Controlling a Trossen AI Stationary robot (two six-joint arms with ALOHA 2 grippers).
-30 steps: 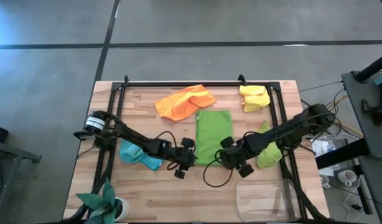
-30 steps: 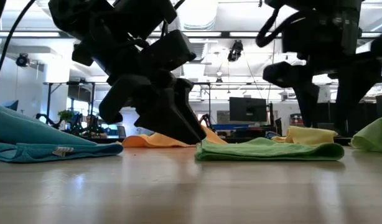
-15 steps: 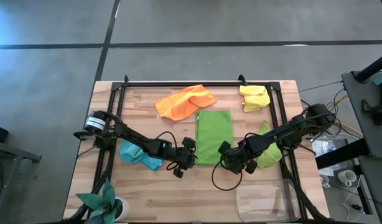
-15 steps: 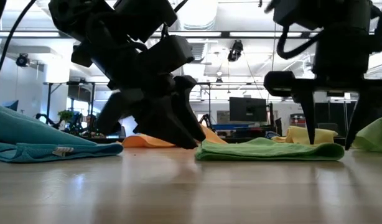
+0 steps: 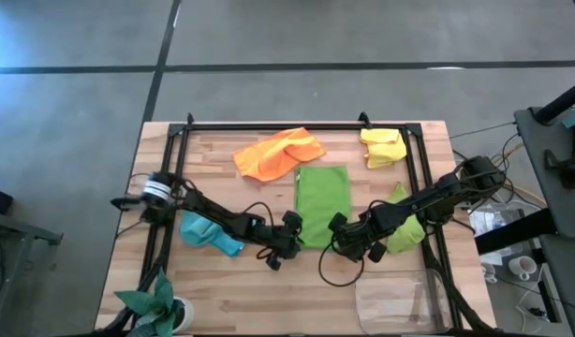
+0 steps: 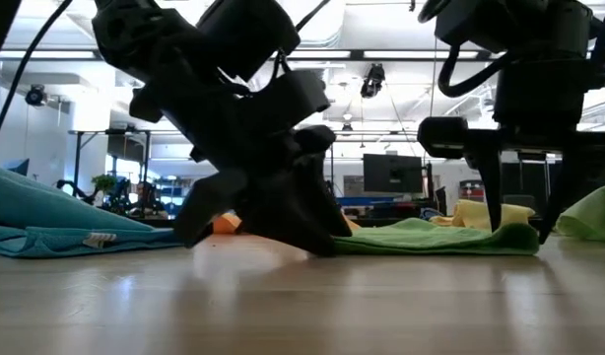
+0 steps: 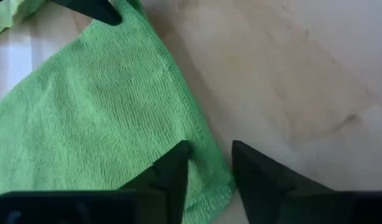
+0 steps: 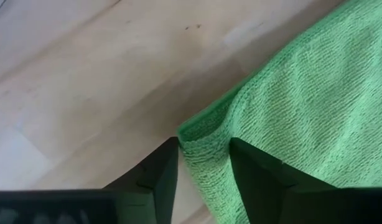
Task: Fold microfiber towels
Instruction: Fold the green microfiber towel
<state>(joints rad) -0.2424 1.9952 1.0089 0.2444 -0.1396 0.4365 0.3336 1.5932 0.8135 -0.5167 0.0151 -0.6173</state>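
Note:
A green towel [image 5: 322, 204] lies as a flat, folded rectangle in the middle of the table. My left gripper [image 5: 289, 245] is down at its near left corner and my right gripper [image 5: 348, 241] at its near right corner. Each has its fingers set on either side of the corner. In both wrist views the cloth fills the gap between the fingers. The low view shows the right fingertips [image 6: 492, 225] reaching the table, while the left gripper [image 6: 302, 222] covers the towel's other end. My left gripper has the green towel's near left corner [image 7: 209, 180] between its two fingers, slanting down from the table's left. The corner lies flat on the wood. My right gripper has the near right corner [image 8: 203, 140] between its fingers from above, pointing steeply down. The cloth there puckers into a small ridge and rests on the table.
An orange towel [image 5: 278, 153] and a yellow one [image 5: 383, 147] lie at the far side. A light blue towel [image 5: 211, 234] lies under the left arm and a yellow-green one [image 5: 406, 227] under the right. A clear tray [image 5: 400, 298] and a plant [image 5: 156, 304] stand near the front edge.
My left gripper has sunk and gone toward the table's right onto the towel's near left corner, rolling as it went. My right gripper has rolled about its own line and come down until its fingertips stand at the near right corner. The towel has stayed flat.

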